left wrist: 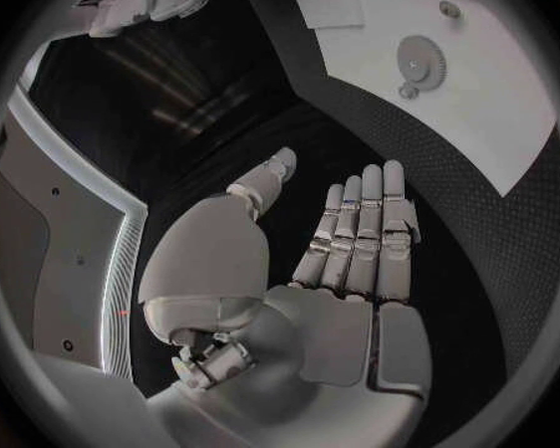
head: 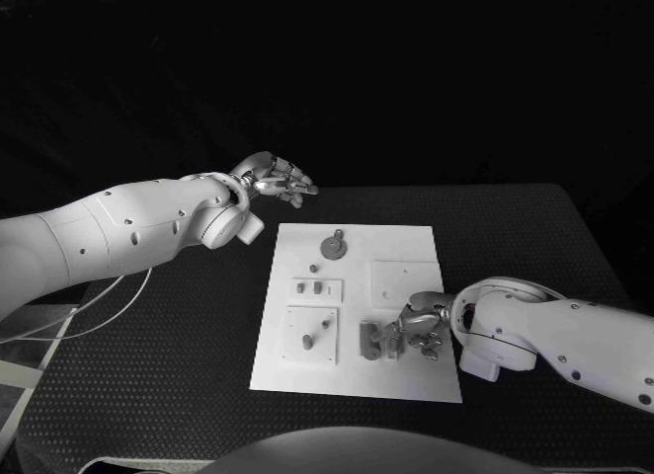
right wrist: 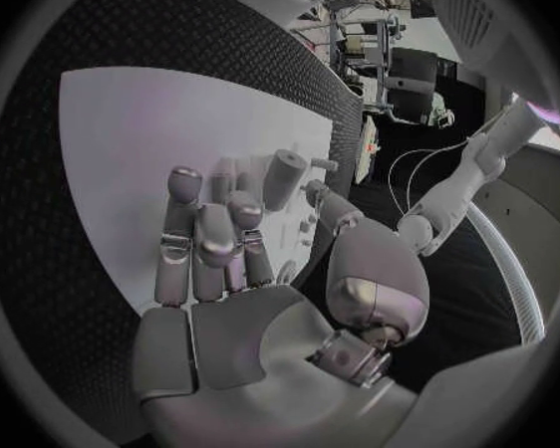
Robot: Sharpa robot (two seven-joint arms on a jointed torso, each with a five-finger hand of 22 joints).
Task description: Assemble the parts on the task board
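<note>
The white task board [head: 413, 247] lies in the middle of the table. A grey gear [head: 333, 244] sits near its far edge, with small grey parts [head: 313, 288] below it and a larger grey block of parts [head: 378, 339] near the front. My right hand [head: 421, 330] hovers low at the board's front right, fingers stretched toward that block. In the right wrist view a grey cylinder [right wrist: 284, 176] stands just past the fingertips [right wrist: 184, 184]; I cannot tell if they touch. My left hand [head: 276, 180] floats off the far left corner, fingers straight, empty [left wrist: 349, 254]. The gear [left wrist: 420, 62] lies to its right.
The black table [head: 185, 326] surrounds the board, with bare surface on the left and at the front. A white cable [head: 107, 301] hangs beside the left arm at the table's left edge. Raised white squares [head: 407, 279] sit on the board.
</note>
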